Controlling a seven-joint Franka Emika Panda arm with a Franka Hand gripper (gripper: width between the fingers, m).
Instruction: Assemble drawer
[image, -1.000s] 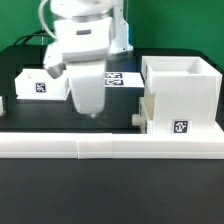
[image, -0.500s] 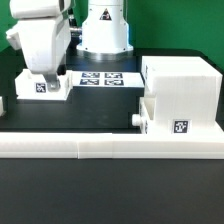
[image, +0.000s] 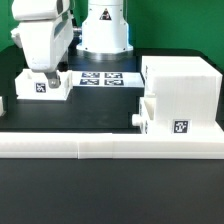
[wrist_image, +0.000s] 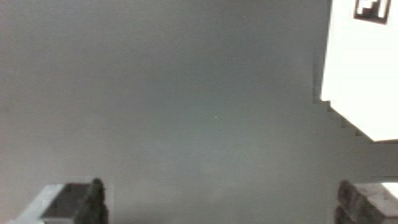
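Observe the gripper (wrist_image: 222, 203) near the small tray (image: 28, 90) at the exterior view's left; fingers (wrist_image: 75, 200) spread wide, grasping nothing. The drawer casing (image: 185, 85) stands at that view's right; a knobbed tray (image: 165, 118) touches it.

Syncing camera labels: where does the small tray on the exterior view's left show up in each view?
Exterior view: small tray at the exterior view's left, overlapped by the gripper, its tag facing the camera.
Wrist view: probably the white block cut by the frame edge, with a tag corner showing.
Shared landmark: the gripper, open.
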